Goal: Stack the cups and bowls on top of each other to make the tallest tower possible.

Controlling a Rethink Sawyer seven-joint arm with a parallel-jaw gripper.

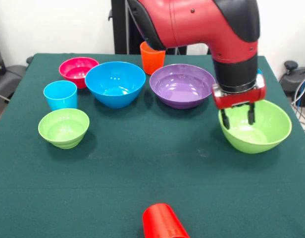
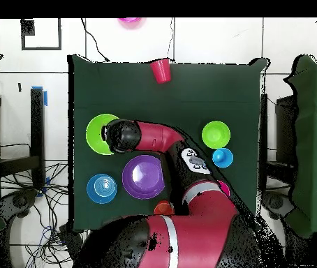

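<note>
Lime green bowl (image 1: 255,127) right of purple bowl (image 1: 182,85) | gripper (image 1: 237,117) released, fingers apart, inside its rim | nothing stacked

A dark green cloth (image 1: 142,168) covers the table from edge to edge, lying flat with a few faint creases. Behind it stands a plain white wall (image 1: 53,25). From above, the floor (image 2: 210,38) shows as large pale tiles with dark joints. Loose cables (image 2: 46,227) trail across the tiles beside one side of the table, and more cables (image 1: 302,87) hang at the edge of the front view. A black-outlined rectangle (image 2: 41,33) is marked on the floor.
</note>
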